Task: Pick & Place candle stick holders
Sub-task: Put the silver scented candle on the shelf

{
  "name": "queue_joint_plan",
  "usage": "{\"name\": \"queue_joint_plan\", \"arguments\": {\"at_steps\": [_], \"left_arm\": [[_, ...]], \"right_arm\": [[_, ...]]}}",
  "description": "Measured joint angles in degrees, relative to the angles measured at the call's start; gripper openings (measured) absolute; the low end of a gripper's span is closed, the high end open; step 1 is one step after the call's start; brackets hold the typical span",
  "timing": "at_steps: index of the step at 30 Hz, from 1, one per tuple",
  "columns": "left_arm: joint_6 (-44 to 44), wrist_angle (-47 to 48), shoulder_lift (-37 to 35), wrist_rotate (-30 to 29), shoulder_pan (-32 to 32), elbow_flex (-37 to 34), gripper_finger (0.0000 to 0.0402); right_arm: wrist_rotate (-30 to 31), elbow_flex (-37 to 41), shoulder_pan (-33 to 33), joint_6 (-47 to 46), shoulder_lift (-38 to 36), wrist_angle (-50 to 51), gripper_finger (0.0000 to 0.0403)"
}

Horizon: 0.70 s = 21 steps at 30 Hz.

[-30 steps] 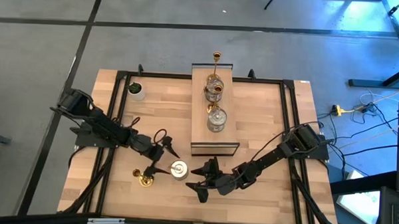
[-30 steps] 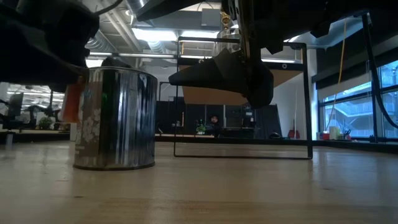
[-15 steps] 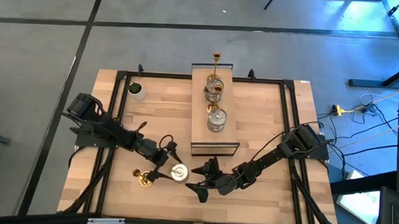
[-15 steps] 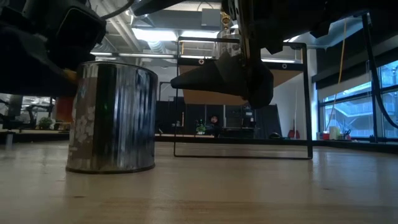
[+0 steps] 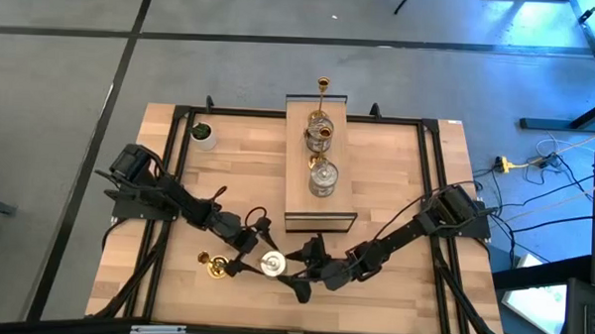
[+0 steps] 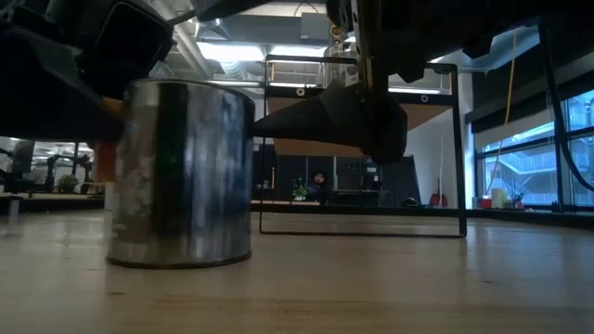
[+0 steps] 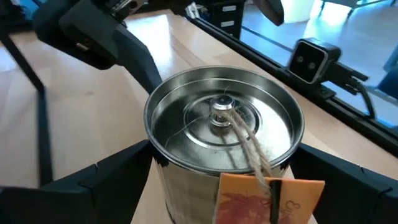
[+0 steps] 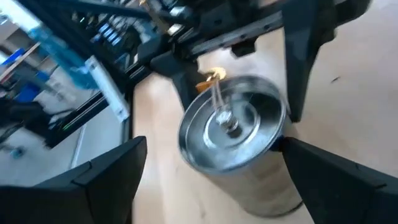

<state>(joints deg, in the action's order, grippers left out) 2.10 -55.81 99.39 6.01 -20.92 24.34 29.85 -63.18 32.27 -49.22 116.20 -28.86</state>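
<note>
Candle stick holders are mostly sorted already: a few stand on the raised wooden block (image 5: 320,168) well beyond both pincers, one brass one near its far end, and a gold one (image 5: 213,265) sits on the desk (image 5: 238,175) just outside the left pincer. The one in play is the squat silver holder (image 5: 270,264) near the front edge

What changed over the last second: the left pincer (image 5: 247,247) slid in from beside the silver holder until its fingers now sit on either side of it. Fingers are spread wide, one dark finger each side of the can in the left wrist view (image 7: 224,149), not squeezing yet as far as I can see. The holder looks nudged a bit toward the right pincer along the way

The right pincer (image 5: 296,267) hangs just on the other side of the holder, also spread apart, having widened a touch, and it holds nothing. From its own camera the holder (image 8: 233,140) sits between its fingers too

My read: the left arm is lined up for the grab, closing comes next. Two pincers crowding one small can looks like a bump risk, and the orange tag (image 7: 264,198) on the string could get pinched
</note>
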Motion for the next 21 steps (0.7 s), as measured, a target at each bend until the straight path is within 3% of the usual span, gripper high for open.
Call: {"name": "queue_joint_plan", "arguments": {"at_steps": [4, 7, 10, 15, 21], "left_arm": [[-1.5, 0.3, 0.0, 0.5, -0.1, 0.0, 0.037], [-2.9, 0.3, 0.0, -0.9, 0.1, 0.0, 0.037], [-3.4, 0.3, 0.0, -0.8, 0.0, 0.0, 0.037], [-3.4, 0.3, 0.0, -0.5, 0.0, 0.0, 0.037], [-2.0, 0.3, 0.0, -0.9, 0.0, 0.0, 0.037]], "right_arm": [[-8.7, 0.0, 0.3, -2.4, 0.0, 1.7, 0.0378], [-10.8, 0.0, 1.1, -4.2, 0.0, 2.9, 0.0378], [-9.8, 0.0, 1.5, -4.2, 0.0, 3.8, 0.0378], [-1.1, 0.0, 1.5, -4.0, 0.0, 4.2, 0.0378], [-1.7, 0.0, 0.2, -3.0, 0.0, 2.8, 0.0378]]}}
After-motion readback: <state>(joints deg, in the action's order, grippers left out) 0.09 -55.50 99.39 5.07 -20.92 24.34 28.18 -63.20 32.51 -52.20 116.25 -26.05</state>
